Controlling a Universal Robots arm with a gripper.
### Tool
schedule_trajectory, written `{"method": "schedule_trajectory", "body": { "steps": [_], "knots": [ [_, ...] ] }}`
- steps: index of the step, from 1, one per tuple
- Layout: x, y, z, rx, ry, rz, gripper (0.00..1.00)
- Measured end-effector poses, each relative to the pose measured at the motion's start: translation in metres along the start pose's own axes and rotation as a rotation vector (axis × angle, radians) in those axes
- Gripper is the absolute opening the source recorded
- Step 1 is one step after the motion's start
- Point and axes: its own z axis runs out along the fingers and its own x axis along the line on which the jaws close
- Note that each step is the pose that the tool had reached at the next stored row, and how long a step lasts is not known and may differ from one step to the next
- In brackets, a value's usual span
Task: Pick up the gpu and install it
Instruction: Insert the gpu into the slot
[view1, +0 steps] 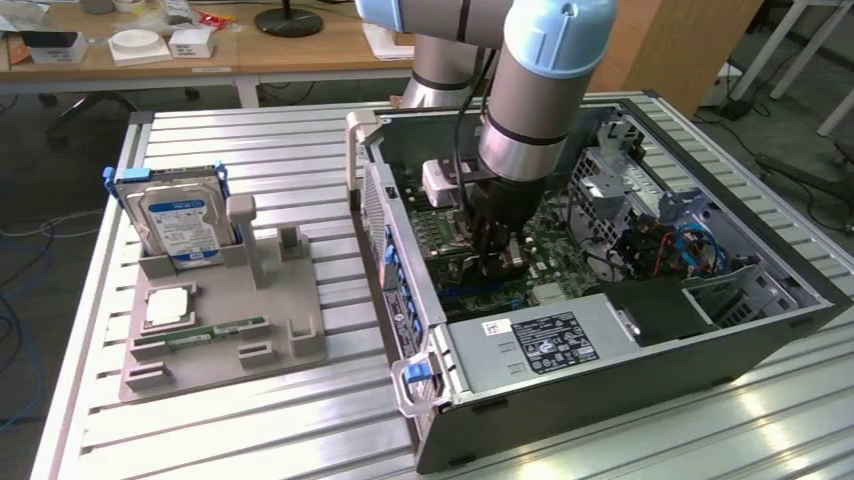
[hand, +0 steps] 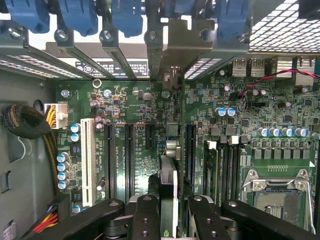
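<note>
My gripper (view1: 497, 262) reaches down into the open computer case (view1: 747, 330), just above the green motherboard (view1: 561, 265). In the wrist view my gripper (hand: 172, 207) is shut on the gpu (hand: 169, 177), which shows edge-on as a thin dark card between the black fingers (hand: 145, 215). The card stands upright over the motherboard's expansion slots (hand: 129, 155), between two of the long black ones. Its silver bracket (hand: 176, 47) lies against the case's rear slot openings. Whether the card's edge sits in a slot I cannot tell.
A row of blue latches (hand: 127, 15) lines the rear slot openings. The CPU socket (hand: 275, 200) and the power supply (view1: 547, 340) lie close by. Outside the case, a grey fixture (view1: 267, 330) holds a hard drive (view1: 180, 215) and a green memory stick (view1: 214, 330).
</note>
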Motion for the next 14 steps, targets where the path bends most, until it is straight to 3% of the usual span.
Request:
{"method": "schedule_trajectory", "body": {
  "steps": [14],
  "knots": [
    [0.0002, 0.001, 0.0044, -0.0006, 0.0003, 0.0, 0.27]
  ]
}}
